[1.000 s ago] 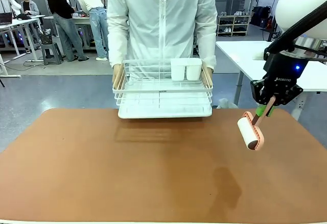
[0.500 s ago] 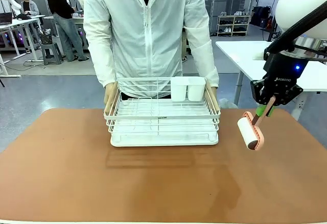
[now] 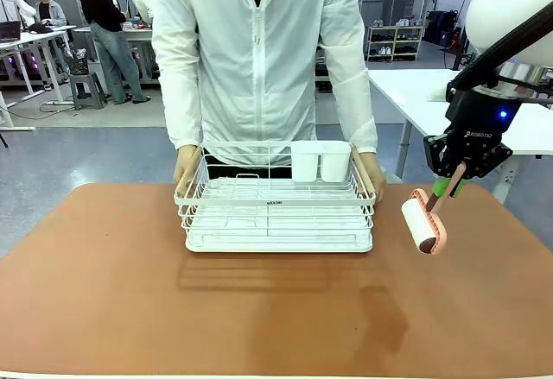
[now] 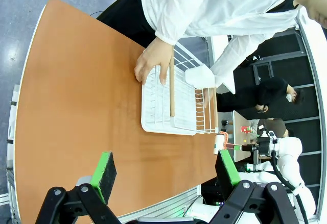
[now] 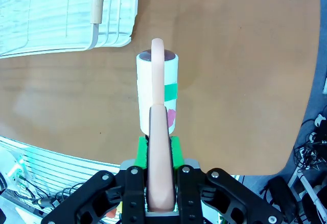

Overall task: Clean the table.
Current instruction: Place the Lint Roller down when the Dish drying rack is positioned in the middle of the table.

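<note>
The table has a bare reddish-brown top. My right gripper hangs over its right side, shut on the pink handle of a lint roller, whose white roll points down and left above the top. In the right wrist view the roller runs straight out from my right gripper over the table. My left gripper stands open and holds nothing, high above the table's near side.
A person at the far edge holds a white wire rack by both ends, standing on the table, with two white cups in it. A hand grips the rack. A white table stands behind on the right.
The person has brought the rack down and towards me, onto the table's far part. My right gripper and the roller have stayed still.
</note>
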Robot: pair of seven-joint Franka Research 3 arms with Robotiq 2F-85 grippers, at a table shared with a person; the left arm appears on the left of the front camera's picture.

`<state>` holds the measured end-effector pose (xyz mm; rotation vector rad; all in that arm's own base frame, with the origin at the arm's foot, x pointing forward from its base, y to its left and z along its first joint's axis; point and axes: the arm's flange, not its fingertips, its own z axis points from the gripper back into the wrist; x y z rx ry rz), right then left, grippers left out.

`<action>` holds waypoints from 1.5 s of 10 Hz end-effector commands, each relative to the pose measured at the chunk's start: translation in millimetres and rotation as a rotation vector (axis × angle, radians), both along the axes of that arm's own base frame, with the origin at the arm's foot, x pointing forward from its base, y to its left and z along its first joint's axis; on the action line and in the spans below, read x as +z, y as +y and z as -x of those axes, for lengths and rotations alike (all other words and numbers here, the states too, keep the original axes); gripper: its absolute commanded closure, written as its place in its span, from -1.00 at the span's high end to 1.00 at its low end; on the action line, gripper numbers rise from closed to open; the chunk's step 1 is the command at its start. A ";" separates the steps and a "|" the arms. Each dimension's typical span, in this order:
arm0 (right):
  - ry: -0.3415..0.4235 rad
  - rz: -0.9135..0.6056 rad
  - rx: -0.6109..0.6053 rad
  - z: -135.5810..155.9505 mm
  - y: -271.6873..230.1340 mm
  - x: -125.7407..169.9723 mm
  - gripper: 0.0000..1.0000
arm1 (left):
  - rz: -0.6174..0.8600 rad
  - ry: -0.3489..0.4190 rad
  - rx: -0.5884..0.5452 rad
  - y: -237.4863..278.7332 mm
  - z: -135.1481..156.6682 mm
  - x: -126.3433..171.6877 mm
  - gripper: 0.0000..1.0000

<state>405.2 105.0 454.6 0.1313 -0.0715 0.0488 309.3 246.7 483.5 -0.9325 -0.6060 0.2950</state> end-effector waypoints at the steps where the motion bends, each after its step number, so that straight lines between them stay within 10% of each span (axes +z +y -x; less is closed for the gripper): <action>1: 0.003 0.001 0.004 -1.7 2.5 4.4 -0.58 | 0.007 -0.023 -0.011 1.6 2.0 0.7 1.00; 15: 0.003 0.001 0.004 -1.7 2.5 4.4 -0.58 | 0.007 -0.023 -0.011 1.6 2.0 0.7 1.00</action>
